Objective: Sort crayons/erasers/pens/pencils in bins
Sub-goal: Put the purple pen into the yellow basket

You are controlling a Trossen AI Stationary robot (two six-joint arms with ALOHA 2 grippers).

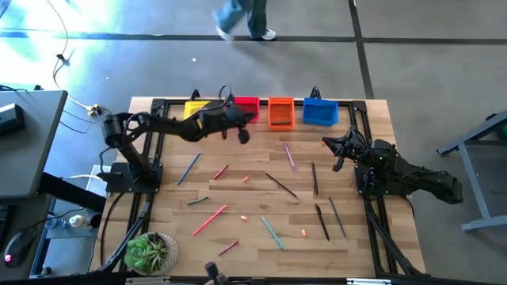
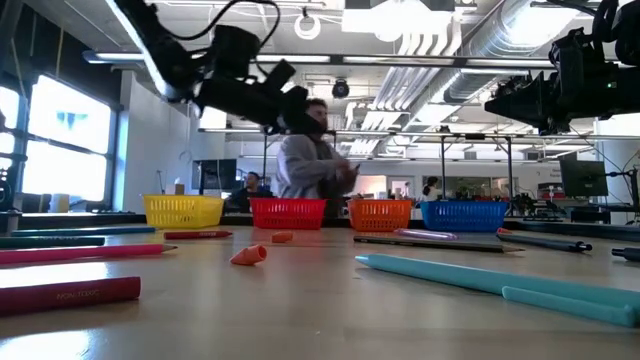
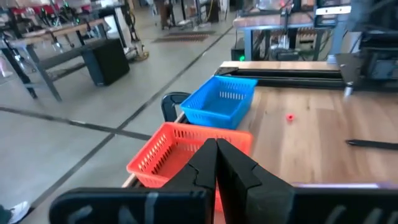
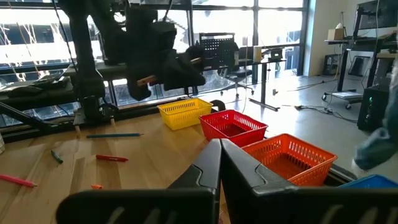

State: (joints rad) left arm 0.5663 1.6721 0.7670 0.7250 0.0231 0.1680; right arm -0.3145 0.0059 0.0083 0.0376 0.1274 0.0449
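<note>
Four bins stand in a row at the far edge: yellow (image 1: 195,105), red (image 1: 248,104), orange (image 1: 280,112) and blue (image 1: 320,111). My left gripper (image 1: 242,133) is shut and hangs in the air just on the near side of the red bin, well above the table; in its wrist view (image 3: 216,144) the orange bin (image 3: 163,155) and the blue bin (image 3: 221,102) lie ahead. I see nothing between its fingers. My right gripper (image 1: 336,150) is shut and empty above the table's right part (image 4: 220,146). Small pale orange erasers (image 1: 245,179) (image 1: 244,216) (image 1: 303,232) lie on the wood.
Pens, pencils and crayons lie scattered over the table's middle and near half, such as a red stick (image 1: 210,219), a teal stick (image 1: 272,232) and dark sticks (image 1: 322,222). A potted plant (image 1: 150,252) stands at the near left corner. A person (image 1: 242,20) walks beyond the far edge.
</note>
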